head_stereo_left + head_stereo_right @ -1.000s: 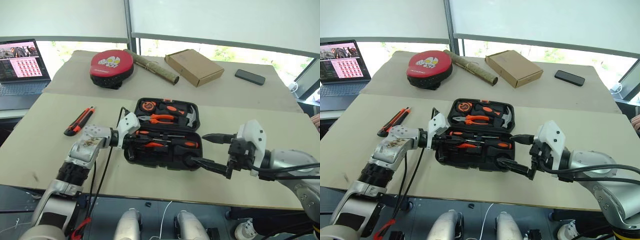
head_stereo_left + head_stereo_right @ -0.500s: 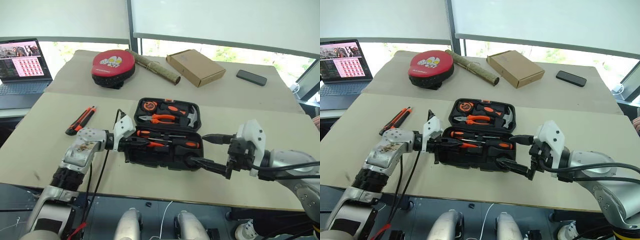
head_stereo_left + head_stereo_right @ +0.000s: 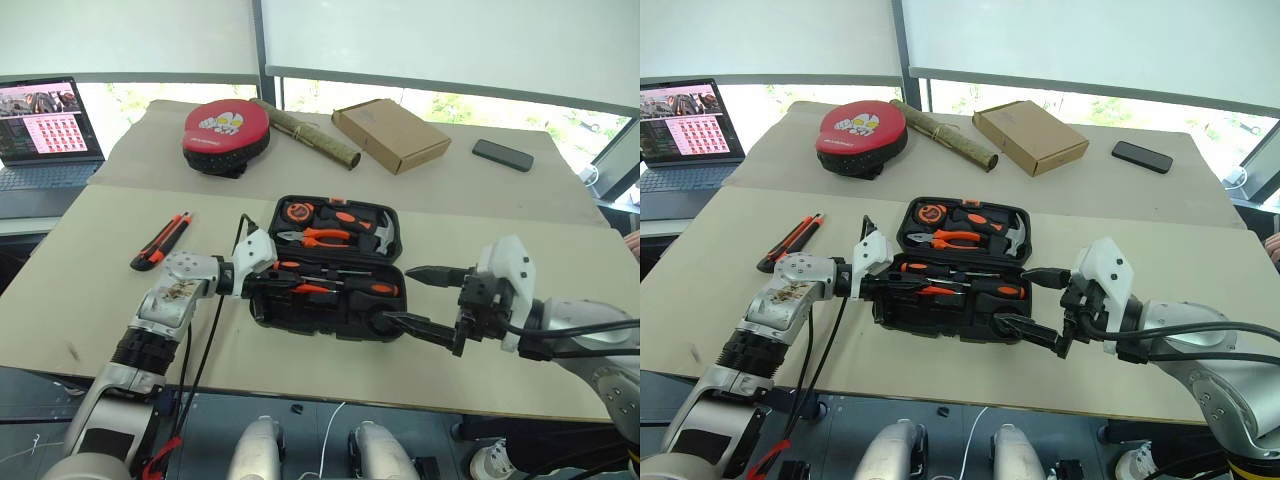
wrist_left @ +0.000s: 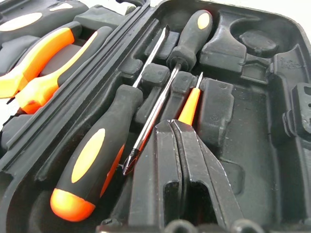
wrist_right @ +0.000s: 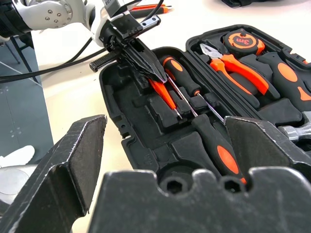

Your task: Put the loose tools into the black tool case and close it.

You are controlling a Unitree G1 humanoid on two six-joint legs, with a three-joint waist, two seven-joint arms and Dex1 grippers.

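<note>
The black tool case (image 3: 318,320) lies open at mid-table. Its far half holds pliers, a hammer and a tape measure. In its near half rest two black-and-orange screwdrivers (image 4: 92,160) (image 4: 194,29). My left gripper (image 4: 170,124) reaches into that near half from the left. It is shut on the thin orange tester screwdriver (image 4: 190,103), which lies low over a recess. My right gripper (image 3: 398,296) hangs open at the case's near right corner, holding nothing. The utility knife (image 3: 160,241) lies on the table to the left of the case.
Along the far side stand a red-and-black round pad (image 3: 225,130), a rolled bundle (image 3: 310,135), a cardboard box (image 3: 388,133) and a phone (image 3: 500,154). A laptop (image 3: 40,130) sits at the far left. Bare tabletop lies in front of the case.
My left gripper has rolled slightly while staying over the case's near half with the tester screwdriver. The right gripper has kept still and open.
</note>
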